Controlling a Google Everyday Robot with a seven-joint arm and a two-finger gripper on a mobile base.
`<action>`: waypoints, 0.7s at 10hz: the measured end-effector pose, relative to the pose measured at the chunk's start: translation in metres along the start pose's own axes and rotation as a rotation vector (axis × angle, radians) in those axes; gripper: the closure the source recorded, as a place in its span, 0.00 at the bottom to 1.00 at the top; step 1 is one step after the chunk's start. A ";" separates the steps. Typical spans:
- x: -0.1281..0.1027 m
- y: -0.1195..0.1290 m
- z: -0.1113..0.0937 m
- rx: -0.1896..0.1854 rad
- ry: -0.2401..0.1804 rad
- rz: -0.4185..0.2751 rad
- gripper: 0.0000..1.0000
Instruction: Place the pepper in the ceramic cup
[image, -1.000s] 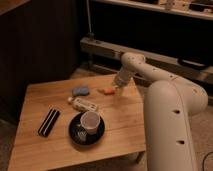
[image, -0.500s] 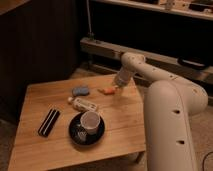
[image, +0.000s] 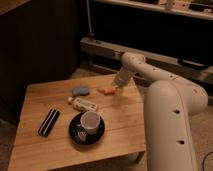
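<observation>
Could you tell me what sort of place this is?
Probably a dim lab or workshop: low wooden table, metal racking behind, and the robot's pincer beside the pepper at the far edge.

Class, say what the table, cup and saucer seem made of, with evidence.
Table: probably wood, matt; plank seams show. Ceramic cup: pale, smooth, likely glazed ceramic. Saucer: black, faint sheen, ceramic or plastic. The gripper is beside the pepper near the table's far edge.

Hand (image: 116, 88) beside pepper (image: 105, 90); white tube (image: 85, 104) lies between it and cup (image: 90, 121).
</observation>
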 end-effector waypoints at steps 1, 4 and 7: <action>0.000 0.000 -0.001 0.002 0.000 0.001 0.30; 0.011 -0.015 -0.006 0.069 -0.021 0.029 0.30; 0.007 -0.032 -0.003 0.096 -0.069 0.024 0.30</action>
